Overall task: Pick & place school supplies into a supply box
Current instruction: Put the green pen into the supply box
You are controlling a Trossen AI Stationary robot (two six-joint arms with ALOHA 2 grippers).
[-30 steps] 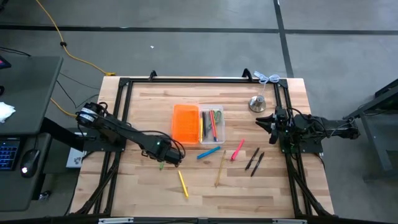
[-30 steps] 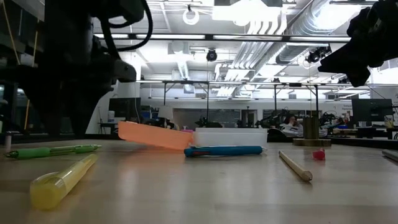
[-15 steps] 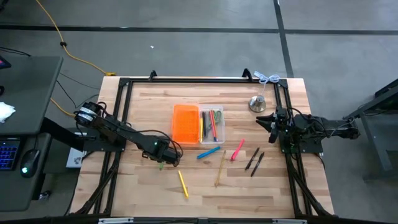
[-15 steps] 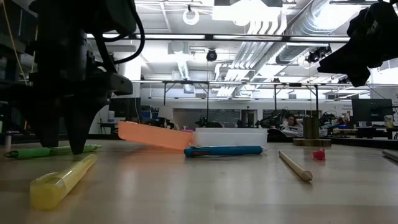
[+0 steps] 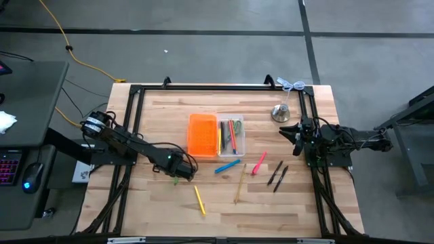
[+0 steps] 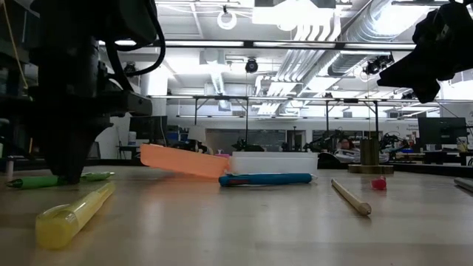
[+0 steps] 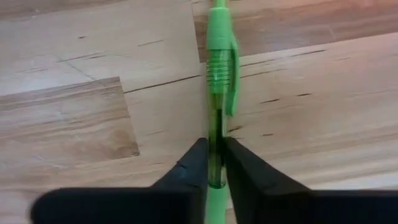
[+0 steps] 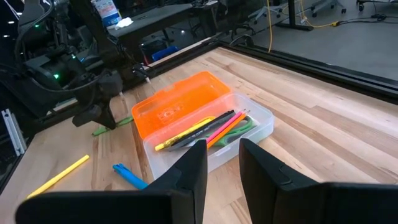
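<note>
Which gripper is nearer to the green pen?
Left. The left gripper is shut on the green pen; the right gripper waits raised by the table's right edge, far from it.

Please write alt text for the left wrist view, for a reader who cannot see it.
The left hand has its two dark fingers closed on a green pen lying on the wooden table. The pen's clip end extends away from the camera.

Grey concrete floor [image 5: 203,41] surrounds the wooden table [image 5: 169,213]; yellow cable [image 5: 64,41] crosses it. Ceiling ducts [image 6: 325,26] hang above distant workbenches [image 6: 281,103].
</note>
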